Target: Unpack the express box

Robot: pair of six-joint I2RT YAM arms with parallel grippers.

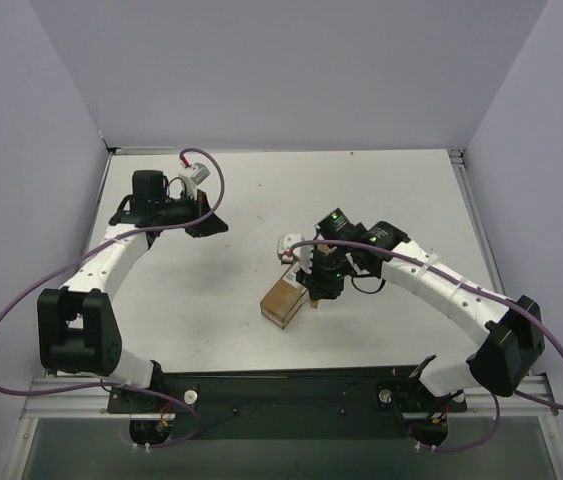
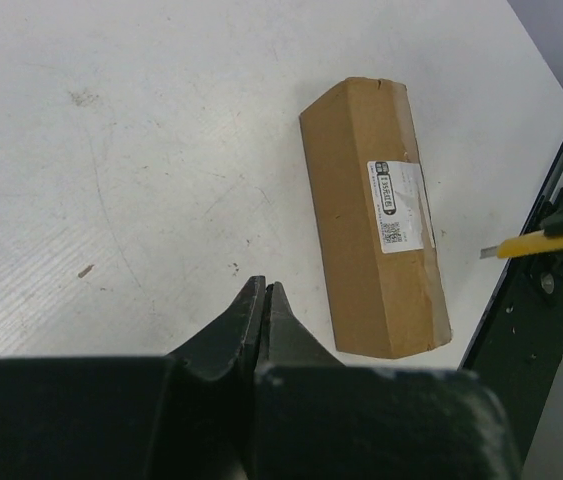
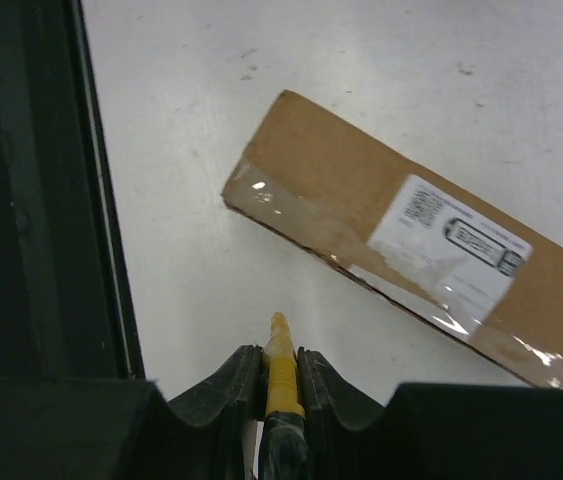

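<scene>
Right wrist view: right gripper jaws clamped on yellow knife, express box at 1 o'clock. Only the left wrist view shows left gripper jaws together.

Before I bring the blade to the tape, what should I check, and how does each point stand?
1. Utility knife clamped in the right gripper: ok.
2. Blade extended: ok, a short tip shows in the left wrist view.
3. Express box closed, clear tape unbroken: ok.
4. Left gripper steadying the box: not ok; it is shut, empty and apart from the box.
5. Knife on the tape line: not ok; it stops short of the box.
6. Contents clear of the cut: cannot tell.
</scene>
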